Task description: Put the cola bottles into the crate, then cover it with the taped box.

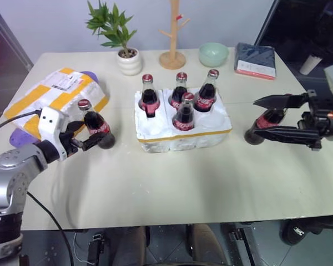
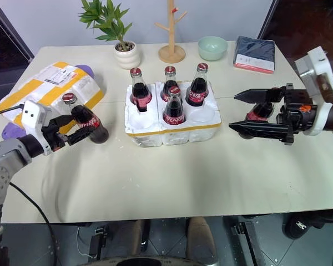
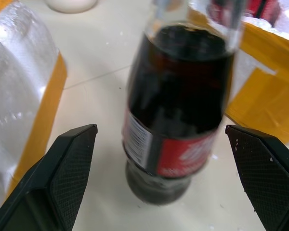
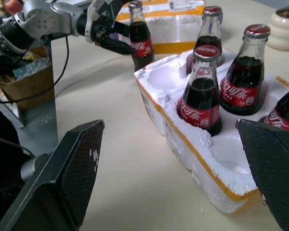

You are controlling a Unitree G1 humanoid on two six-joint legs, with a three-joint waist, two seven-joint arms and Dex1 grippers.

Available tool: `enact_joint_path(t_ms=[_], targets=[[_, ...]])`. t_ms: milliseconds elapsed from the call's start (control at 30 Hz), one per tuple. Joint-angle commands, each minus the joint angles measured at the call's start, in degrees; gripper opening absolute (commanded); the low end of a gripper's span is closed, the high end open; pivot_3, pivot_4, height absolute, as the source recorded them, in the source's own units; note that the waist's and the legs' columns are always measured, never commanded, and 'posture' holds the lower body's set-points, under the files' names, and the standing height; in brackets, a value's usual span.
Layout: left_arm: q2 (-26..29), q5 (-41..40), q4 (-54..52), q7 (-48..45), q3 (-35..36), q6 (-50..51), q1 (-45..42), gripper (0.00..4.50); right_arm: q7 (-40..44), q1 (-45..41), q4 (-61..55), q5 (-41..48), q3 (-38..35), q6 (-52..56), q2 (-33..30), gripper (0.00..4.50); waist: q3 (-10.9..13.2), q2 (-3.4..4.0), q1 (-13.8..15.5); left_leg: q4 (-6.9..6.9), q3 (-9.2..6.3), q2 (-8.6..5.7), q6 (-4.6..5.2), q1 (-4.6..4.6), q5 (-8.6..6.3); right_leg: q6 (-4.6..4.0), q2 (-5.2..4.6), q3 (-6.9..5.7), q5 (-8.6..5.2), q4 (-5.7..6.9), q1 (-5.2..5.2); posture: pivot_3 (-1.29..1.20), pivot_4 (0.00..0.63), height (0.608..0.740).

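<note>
The white foam crate [image 1: 155, 134], with a yellow band round its rim, sits mid-table and holds several cola bottles [image 1: 184, 113]. Another cola bottle [image 3: 176, 120] stands on the table left of the crate, between the spread fingers of my open left gripper [image 1: 91, 134], and neither finger touches it. The taped box [image 1: 55, 97], with yellow stripes and a white label, lies at the far left behind that bottle. My right gripper [image 2: 233, 111] hangs open right of the crate, pointing at it. One more cola bottle [image 2: 261, 111] sits on the table behind its fingers.
Along the table's far edge are a potted plant [image 1: 125, 52], a wooden stand [image 1: 172, 55], a green bowl [image 1: 213, 54] and a dark notebook [image 1: 255, 60]. A purple object [image 1: 19, 137] pokes out from under the taped box. The near half of the table is bare.
</note>
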Motion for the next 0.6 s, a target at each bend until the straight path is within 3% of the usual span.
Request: enact_joint_path(t_ms=[33, 267, 367, 433, 500, 600], targets=[[-0.8, 2.2, 2.4, -0.5, -2.5, -2.8, -3.2, 4.47, -0.7, 0.1, -1.7, 1.5, -2.9, 0.4, -0.7, 4.50, 0.0, 0.00, 0.0, 0.02, 0.00, 0.00, 0.00, -0.02, 0.00, 0.01, 0.00, 0.00, 0.00, -0.01, 0.00, 0.00, 0.150, 0.739], [-2.0, 3.7, 6.3, -2.9, -5.2, -5.2, -6.6, 4.47, -2.0, 0.7, -2.5, 2.8, -3.7, 1.3, -0.5, 4.50, 0.0, 0.00, -0.2, 0.00, 0.00, 0.00, 0.00, -0.06, 0.00, 0.22, 0.00, 0.00, 0.12, 0.01, -0.07, 0.00, 0.150, 0.739], [-1.3, 2.4, 5.8, -3.9, -3.8, -3.6, -7.3, 3.74, -2.6, 1.1, -2.8, 3.1, -4.2, 1.5, -0.4, 4.50, 0.0, 0.00, -0.1, 0.01, 0.00, 0.00, 0.00, -0.06, 0.00, 0.23, 0.00, 0.00, 0.13, 0.02, -0.07, 0.00, 0.150, 0.739], [-0.5, 1.9, 5.4, -4.3, -3.0, -2.6, -7.7, 2.76, -2.8, 1.5, -2.9, 3.2, -4.4, 1.5, -0.4, 4.50, 0.0, 0.00, -0.1, 0.01, 0.00, 0.00, 0.00, -0.07, 0.00, 0.23, 0.00, 0.00, 0.13, 0.02, -0.06, 0.00, 0.150, 0.739], [0.2, 0.8, 5.1, -4.7, -2.0, -0.9, -8.4, 2.76, -3.1, 1.9, -2.9, 3.1, -4.5, 1.3, -0.4, 4.50, 0.0, -0.01, -0.1, 0.03, 0.00, 0.00, 0.00, -0.12, 0.00, 0.23, 0.00, 0.00, 0.12, 0.01, -0.09, 0.00, 0.150, 0.739], [3.6, -8.7, 2.0, -9.3, 1.9, 7.5, -12.3, 2.76, -3.6, 2.8, -3.0, 2.8, -4.7, 1.1, -0.1, 4.50, 0.0, -0.08, -0.2, 0.05, -0.03, 0.00, 0.00, -0.23, 0.00, 0.23, 0.00, -0.01, 0.13, 0.08, -0.23, 0.00, 0.150, 0.739]])
